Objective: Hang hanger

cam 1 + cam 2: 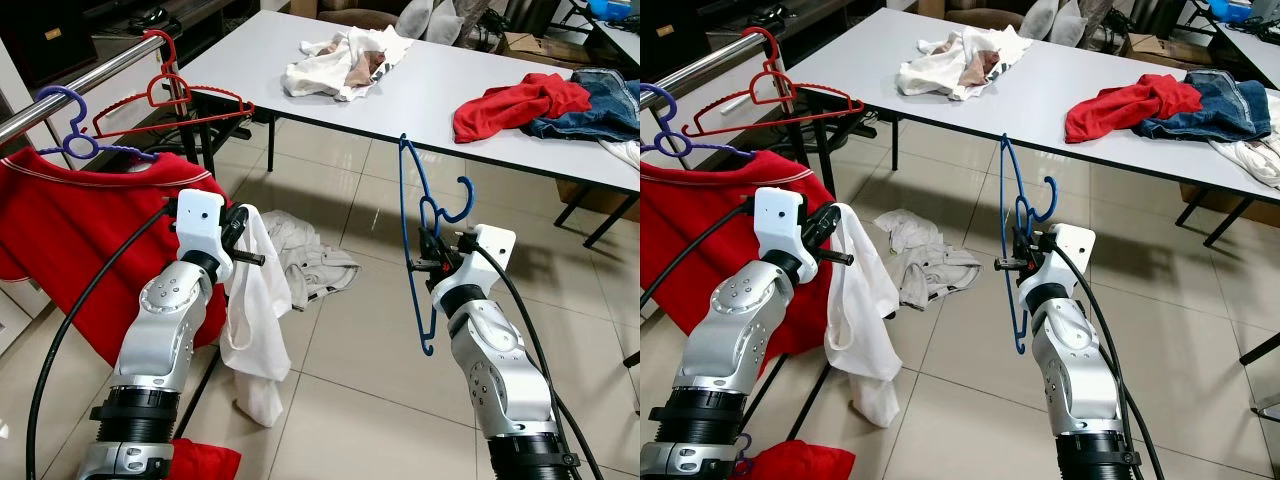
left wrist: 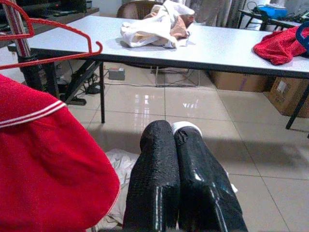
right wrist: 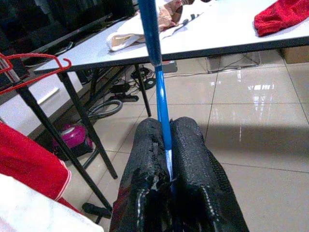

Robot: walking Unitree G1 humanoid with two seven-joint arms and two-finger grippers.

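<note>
- Right gripper has its jaws pinched on the blue hanger; a thin grip could let it twist.
- Left gripper, jaws clamped on the white garment, could snag the rail.

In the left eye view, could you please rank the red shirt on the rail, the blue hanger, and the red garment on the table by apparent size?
1. red shirt, though it is nearer the camera.
2. blue hanger, held by the right gripper.
3. red garment, lying farther away on the table.

Rail crowded by red hanger, purple hanger; open floor right
</note>
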